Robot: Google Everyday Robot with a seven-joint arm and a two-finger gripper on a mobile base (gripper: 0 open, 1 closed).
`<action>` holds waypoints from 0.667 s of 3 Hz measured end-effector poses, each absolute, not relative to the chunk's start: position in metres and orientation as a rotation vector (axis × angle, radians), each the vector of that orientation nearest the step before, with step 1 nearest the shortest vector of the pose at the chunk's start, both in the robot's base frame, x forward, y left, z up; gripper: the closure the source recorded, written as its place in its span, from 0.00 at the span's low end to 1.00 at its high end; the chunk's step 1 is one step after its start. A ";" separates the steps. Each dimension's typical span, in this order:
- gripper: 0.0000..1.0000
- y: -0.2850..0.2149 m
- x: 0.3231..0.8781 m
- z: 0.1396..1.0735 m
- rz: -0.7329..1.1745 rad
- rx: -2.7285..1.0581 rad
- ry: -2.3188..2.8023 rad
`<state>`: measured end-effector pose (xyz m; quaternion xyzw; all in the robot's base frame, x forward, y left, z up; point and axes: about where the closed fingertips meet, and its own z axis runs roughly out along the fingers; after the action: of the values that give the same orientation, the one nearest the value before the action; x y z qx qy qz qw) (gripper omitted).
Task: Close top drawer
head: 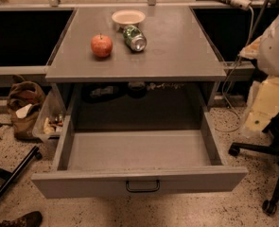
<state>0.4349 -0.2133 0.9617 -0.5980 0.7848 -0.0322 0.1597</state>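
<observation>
The top drawer (139, 151) is a wide grey metal drawer pulled fully out from under the grey table (177, 51). Its long shallow tray has a few things at the shadowed back. Its flat front panel (82, 184) faces me, with a small black wire handle (143, 187) at its centre. The gripper itself is in view. White and cream parts of my arm (275, 46) show at the right edge, to the right of the table and apart from the drawer.
A red apple (101, 45), a green can on its side (135, 38) and a pale bowl (128, 17) sit on the table top. A brown bag (23, 108) and a black bar (11, 178) are on the floor at left. An office chair base (271, 174) stands at right.
</observation>
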 end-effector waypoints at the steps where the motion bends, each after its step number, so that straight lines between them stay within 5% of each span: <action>1: 0.00 -0.209 0.423 0.919 -0.034 -1.651 2.263; 2: 0.00 -0.205 0.408 0.859 0.048 -1.598 2.288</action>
<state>0.4078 -0.2046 0.8591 -0.5637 0.8073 0.0169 0.1742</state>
